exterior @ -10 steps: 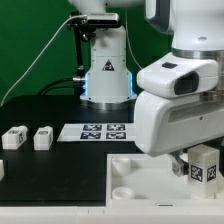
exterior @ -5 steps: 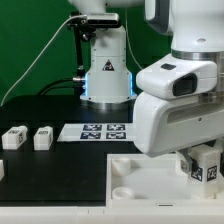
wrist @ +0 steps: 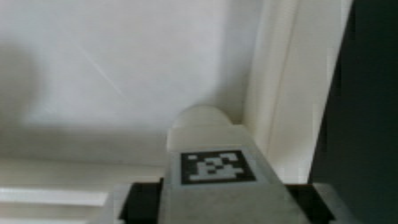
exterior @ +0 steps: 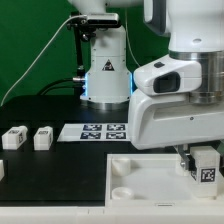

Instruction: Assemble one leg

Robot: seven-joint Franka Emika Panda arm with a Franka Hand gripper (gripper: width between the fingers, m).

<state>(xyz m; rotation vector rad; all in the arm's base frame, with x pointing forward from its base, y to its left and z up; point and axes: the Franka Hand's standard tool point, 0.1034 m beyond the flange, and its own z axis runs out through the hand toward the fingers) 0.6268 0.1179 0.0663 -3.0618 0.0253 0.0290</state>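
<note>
My gripper (exterior: 203, 160) is shut on a leg (exterior: 205, 165), a small white block with a black-and-white tag on its face, and holds it upright over the large flat white panel (exterior: 140, 178) at the exterior view's right. In the wrist view the leg (wrist: 215, 160) sits between the dark fingers (wrist: 148, 203), its far end pointing at the panel (wrist: 125, 80) close to the panel's raised edge (wrist: 294, 90). Whether the leg touches the panel cannot be told. Two more legs (exterior: 14, 137) (exterior: 43, 137) lie on the black table at the exterior view's left.
The marker board (exterior: 100, 131) lies flat in the middle of the table. The robot base (exterior: 106, 72) stands behind it. A round socket (exterior: 122, 168) shows in the panel's near corner. Another white part (exterior: 2, 170) sits at the left edge.
The arm's body has moved slightly toward the exterior view's left, with the leg still at about the same height over the panel. The legs on the table have not moved.
</note>
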